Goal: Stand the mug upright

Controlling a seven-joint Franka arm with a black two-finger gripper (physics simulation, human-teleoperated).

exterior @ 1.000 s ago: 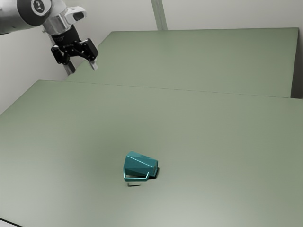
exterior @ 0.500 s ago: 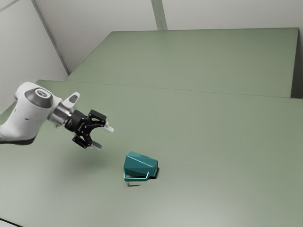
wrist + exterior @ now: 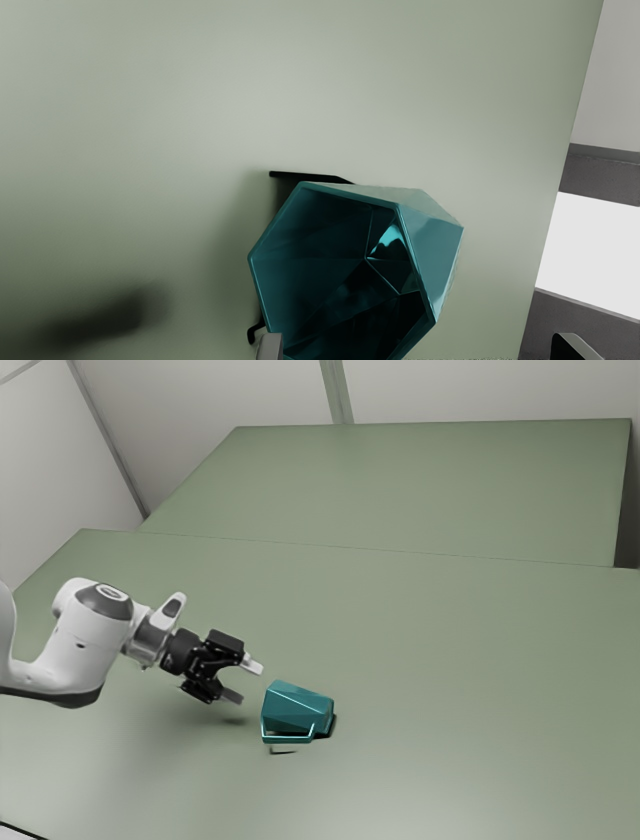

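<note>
The jaws are closer to the mug [image 3: 298, 705] than before, now near its mouth, spread wide and holding nothing. The mug still lies on its side on the surface [image 3: 430, 650], mouth toward the jaws, base toward the exterior view's right, long axis running roughly left to right there.

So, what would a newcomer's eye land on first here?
Probably the teal, faceted mug, lying on its side on the green table. Next, the white arm from the exterior view's left, its black gripper open close to the mug. In the wrist view, the mug's dark, hollow mouth gapes toward the camera.
</note>
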